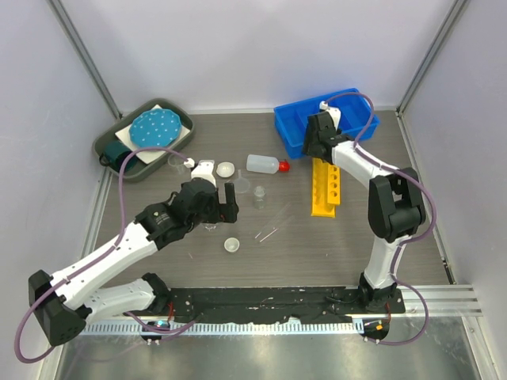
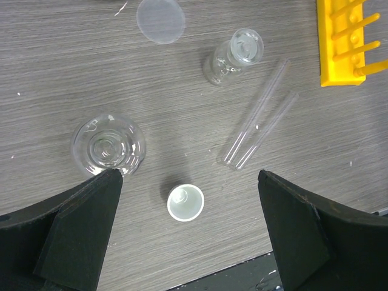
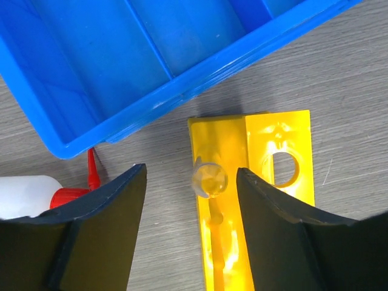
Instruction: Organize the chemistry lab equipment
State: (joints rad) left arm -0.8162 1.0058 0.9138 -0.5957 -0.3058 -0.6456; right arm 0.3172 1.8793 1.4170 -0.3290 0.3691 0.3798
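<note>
Glass tube [image 3: 209,179] upright in yellow rack [image 3: 285,130], right claw [image 3: 191,173] released with jaws either side of it, blue bin [image 1: 291,136] at rack's 12 o'clock, left claw [image 2: 188,174] spread wide over bench [image 2: 60,60], white dish [image 2: 185,203] beneath, beaker [image 2: 108,145] at dish's 10 o'clock

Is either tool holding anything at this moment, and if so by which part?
Nothing is held. The left tool is open and empty. The right tool straddles a glass tube standing in the yellow rack, with gaps on both sides.

Left claw [image 2: 188,177] wide (arm outstretched); right claw [image 3: 191,171] parted.
</note>
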